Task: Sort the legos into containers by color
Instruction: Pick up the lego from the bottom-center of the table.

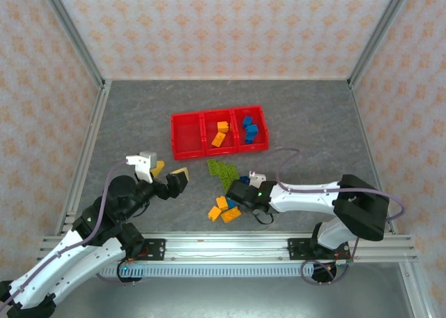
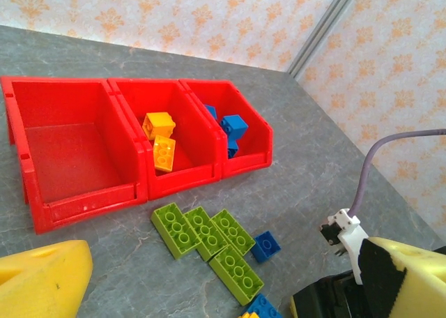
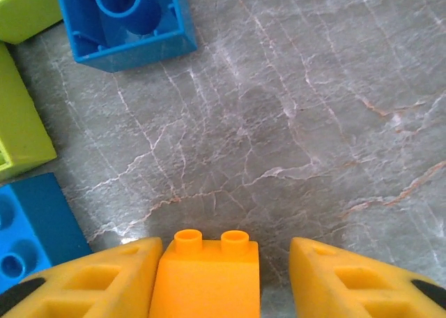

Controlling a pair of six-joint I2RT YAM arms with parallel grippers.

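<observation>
The red three-compartment tray (image 1: 187, 153) lies beyond both arms. Its left bin (image 2: 66, 150) holds nothing, the middle one has orange bricks (image 2: 160, 140), and the right one has blue bricks (image 2: 233, 127). Several green bricks (image 2: 209, 238) and a small blue brick (image 2: 265, 246) lie loose in front of the tray. My right gripper (image 1: 232, 201) is low just right of the orange pile (image 1: 221, 210). It is open around an orange brick (image 3: 205, 279), which touches the left finger (image 3: 90, 283) while the right finger stands apart. My left gripper (image 1: 169, 173) hovers open with nothing in it, left of the green bricks.
Close to the right gripper lie an upturned blue brick (image 3: 125, 18), another blue brick (image 3: 28, 227) and green bricks (image 3: 21, 123). Patterned walls with metal rails (image 1: 83, 157) enclose the grey table. A purple cable (image 1: 286, 157) loops over the right arm.
</observation>
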